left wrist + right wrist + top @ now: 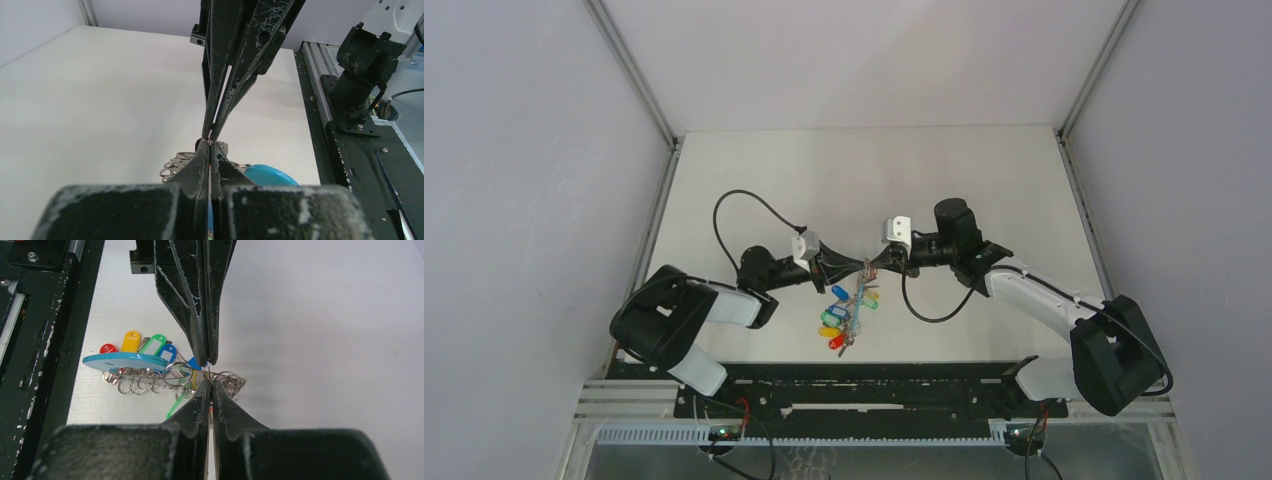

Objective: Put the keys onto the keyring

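My two grippers meet tip to tip above the middle of the table. The left gripper (pixel 856 270) and the right gripper (pixel 872 268) are both shut on a thin silvery wire of the keyring (pixel 125 361), whose turquoise part shows edge-on. The keys (pixel 836 318), with blue, green, yellow and red tags, trail from the pinch point toward the near edge. In the right wrist view the tags (pixel 150 345) and several small split rings (pixel 137 386) bunch left of my right gripper (pixel 210 382). In the left wrist view my left gripper (pixel 210 142) faces the right gripper's fingers (pixel 222 95); the turquoise part (pixel 270 175) lies beside it.
The black mounting rail (pixel 854 385) runs along the near edge, close below the key bunch. The right arm's base (pixel 362 75) stands on it. White walls enclose the table (pixel 864 170) at left, right and back. A black cable (pixel 744 200) loops over the left arm.
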`<state>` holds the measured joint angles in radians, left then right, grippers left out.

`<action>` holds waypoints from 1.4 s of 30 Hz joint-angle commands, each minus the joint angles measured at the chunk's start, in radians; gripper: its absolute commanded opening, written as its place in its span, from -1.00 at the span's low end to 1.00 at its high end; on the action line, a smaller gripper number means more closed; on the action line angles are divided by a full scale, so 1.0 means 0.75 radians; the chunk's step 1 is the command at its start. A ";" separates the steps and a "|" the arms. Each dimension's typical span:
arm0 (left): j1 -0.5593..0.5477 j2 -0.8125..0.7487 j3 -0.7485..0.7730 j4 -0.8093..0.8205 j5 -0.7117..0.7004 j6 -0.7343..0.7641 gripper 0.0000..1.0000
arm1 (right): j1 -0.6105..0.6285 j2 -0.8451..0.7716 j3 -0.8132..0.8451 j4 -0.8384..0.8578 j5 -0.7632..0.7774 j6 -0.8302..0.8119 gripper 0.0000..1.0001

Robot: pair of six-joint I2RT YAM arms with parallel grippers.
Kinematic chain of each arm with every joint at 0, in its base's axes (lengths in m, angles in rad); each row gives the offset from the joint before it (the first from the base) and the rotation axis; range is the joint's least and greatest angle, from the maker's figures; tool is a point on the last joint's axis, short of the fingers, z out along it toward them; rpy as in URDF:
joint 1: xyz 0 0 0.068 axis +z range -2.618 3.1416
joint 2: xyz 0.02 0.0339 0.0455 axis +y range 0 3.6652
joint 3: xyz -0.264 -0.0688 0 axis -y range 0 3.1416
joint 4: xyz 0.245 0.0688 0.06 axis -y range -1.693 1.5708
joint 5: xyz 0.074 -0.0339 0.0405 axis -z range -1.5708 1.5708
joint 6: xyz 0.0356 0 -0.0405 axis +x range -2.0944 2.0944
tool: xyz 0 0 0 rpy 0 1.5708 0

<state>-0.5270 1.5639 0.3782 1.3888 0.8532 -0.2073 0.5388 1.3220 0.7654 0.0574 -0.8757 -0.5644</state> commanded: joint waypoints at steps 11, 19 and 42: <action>-0.001 -0.017 0.025 0.093 0.010 0.027 -1.00 | -0.011 0.001 0.013 -0.010 -0.025 0.022 -1.00; -0.001 -0.019 0.025 0.093 0.012 0.029 -1.00 | -0.013 0.002 0.013 -0.013 -0.032 0.022 -1.00; -0.001 -0.014 0.032 0.093 0.021 0.025 -1.00 | -0.012 0.012 0.014 0.046 -0.079 0.067 -1.00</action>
<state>-0.5270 1.5639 0.3782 1.3891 0.8536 -0.2070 0.5331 1.3281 0.7654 0.0422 -0.8940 -0.5373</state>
